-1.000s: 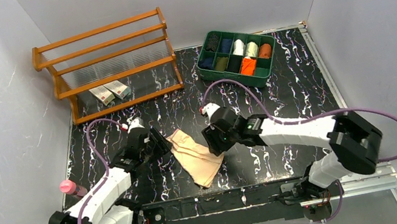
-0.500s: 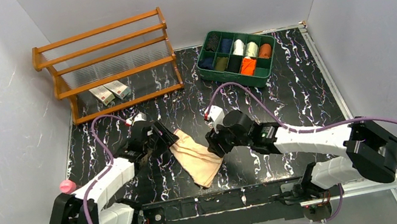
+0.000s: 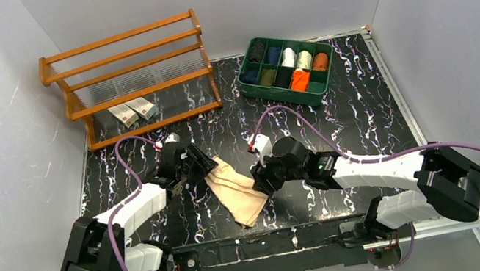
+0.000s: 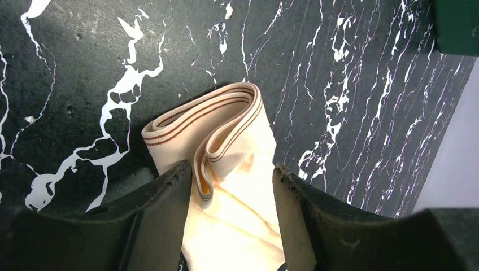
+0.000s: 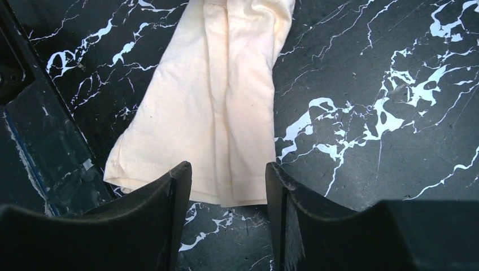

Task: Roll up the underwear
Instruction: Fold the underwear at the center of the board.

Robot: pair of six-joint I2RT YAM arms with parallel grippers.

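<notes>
The pale tan underwear (image 3: pixel 235 190) lies folded into a long strip on the black marble table, between my two grippers. In the left wrist view its striped waistband end (image 4: pixel 217 127) lies just ahead of my open left gripper (image 4: pixel 231 189), and the cloth runs between the fingers (image 4: pixel 161 217). My left gripper (image 3: pixel 204 168) sits at the strip's far left end. My right gripper (image 3: pixel 260 180) is open at the strip's right edge; in its wrist view the hem end (image 5: pixel 212 124) lies just ahead of the open gripper (image 5: pixel 227 183). The bright orange underwear (image 3: pixel 299 80) sits in the green tray.
A green divided tray (image 3: pixel 319 86) with several coloured rolls stands at the back right; its corner shows in the left wrist view (image 4: pixel 457 25). A wooden rack (image 3: pixel 130 80) with two small boxes (image 3: pixel 133 112) stands at the back left. A dark rail (image 3: pixel 278 242) runs along the near edge.
My left gripper has moved right onto the waistband end of the tan underwear. My right gripper has barely moved, still at the strip's right edge. The cloth has barely shifted.
</notes>
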